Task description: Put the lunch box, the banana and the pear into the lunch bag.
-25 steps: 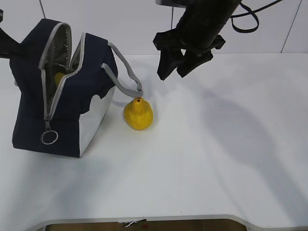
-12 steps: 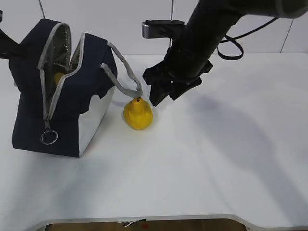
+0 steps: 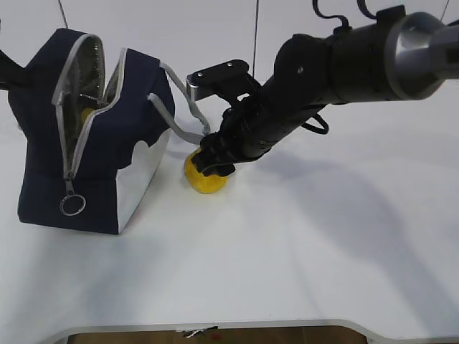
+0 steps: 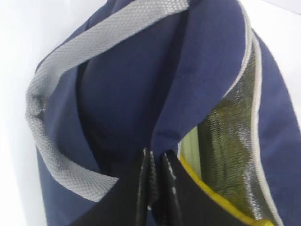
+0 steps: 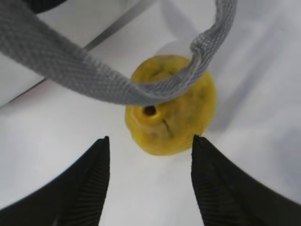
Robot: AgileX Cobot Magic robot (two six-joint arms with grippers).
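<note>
— Sitting on the white table (image 3: 308, 244), just beside the lunch bag's white lower panel, is the pear (image 3: 203, 180): squat, lumpy, yellow-orange, with a dark hollow at its stubby top and a thin dark scratch next to it. See it in the right wrist view (image 5: 171, 117)?

— Yes. A grey webbing handle (image 5: 94, 77) droops across the top of it there.

— And the right gripper (image 5: 150, 186)?

— Jaws spread wide, one black ribbed finger (image 5: 91, 181) on each side of the pear and a little short of it. Nothing is held. From the exterior view the gripper (image 3: 215, 161) sits right at the pear, covering its top.

— What about the lunch bag (image 3: 93, 136)?

— Navy fabric, boxy, unzipped along the top with a silvery lining showing, a metal ring pull (image 3: 73, 205) hanging at the front. Something yellow shows inside the opening (image 3: 87, 115); I take it for the banana, but only a sliver is visible.

— The left wrist view?

— The left gripper (image 4: 157, 160) is pinched nearly closed on the navy edge of the bag's opening. Beside it, inside, I see a pale green edge, probably the lunch box (image 4: 190, 148) lid, and a yellow curve below it.
</note>
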